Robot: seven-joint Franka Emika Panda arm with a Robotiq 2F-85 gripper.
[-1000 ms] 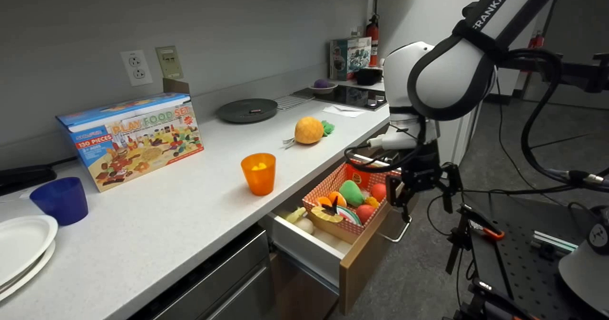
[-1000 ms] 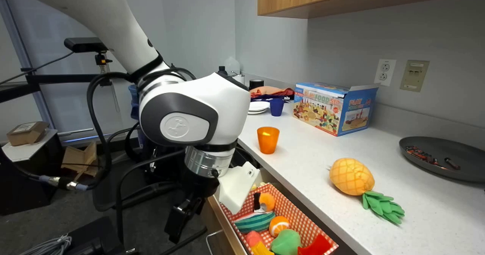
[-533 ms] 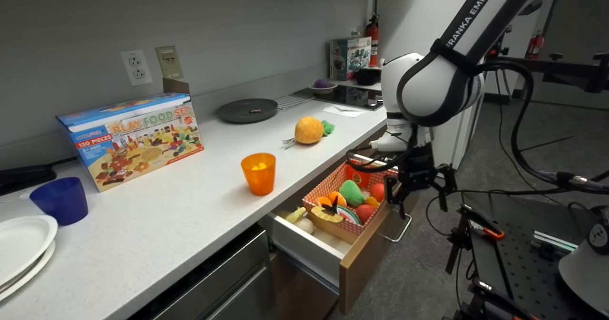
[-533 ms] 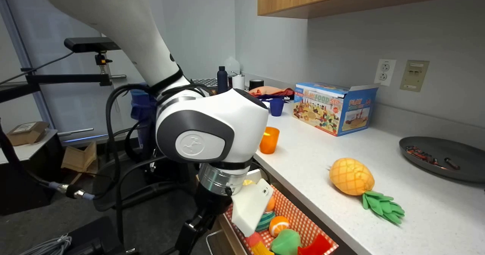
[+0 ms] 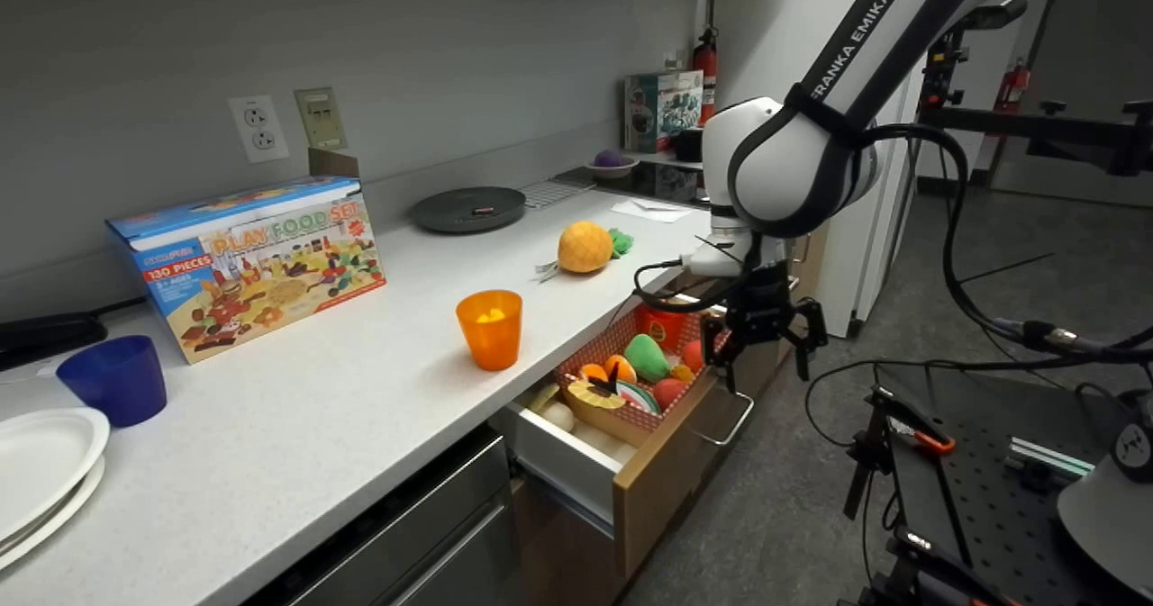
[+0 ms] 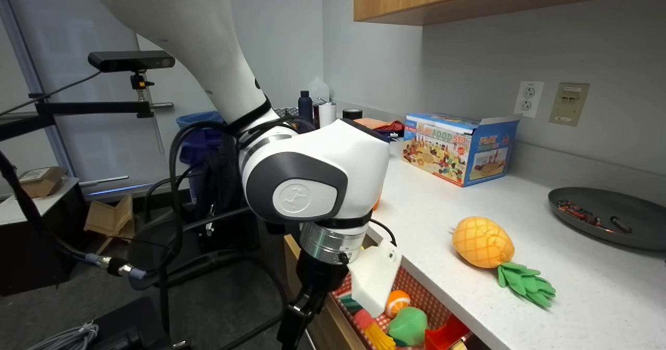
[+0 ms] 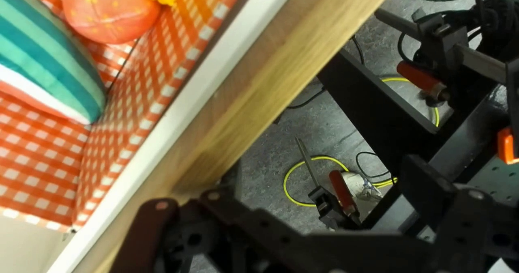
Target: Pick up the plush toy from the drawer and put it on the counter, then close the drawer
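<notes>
The plush toy [image 5: 585, 247], a roundish orange-yellow pineapple with green leaves, lies on the white-grey counter [image 5: 360, 408]. It shows in both exterior views, also here [image 6: 483, 242], and is out of the wrist view. The drawer [image 5: 667, 475] stands partly open below the counter; its wooden front also shows in the wrist view [image 7: 259, 86]. My gripper [image 5: 767, 376] is open with nothing between its fingers. It points down at the drawer front, one finger at or close to the panel, above the handle. Contact is hard to tell. The arm hides part of the drawer in an exterior view.
A red checkered basket [image 7: 134, 115] of toy food sits in the drawer. On the counter are an orange cup [image 5: 491, 331], a play food box [image 5: 261, 264], a dark pan [image 5: 468, 210], a blue cup [image 5: 117, 381] and plates [image 5: 45, 462]. A black perforated table [image 5: 1000, 444] stands opposite.
The gripper has moved toward the counter. The drawer and its basket have slid inward in the last half second. The plush toy has not moved.
</notes>
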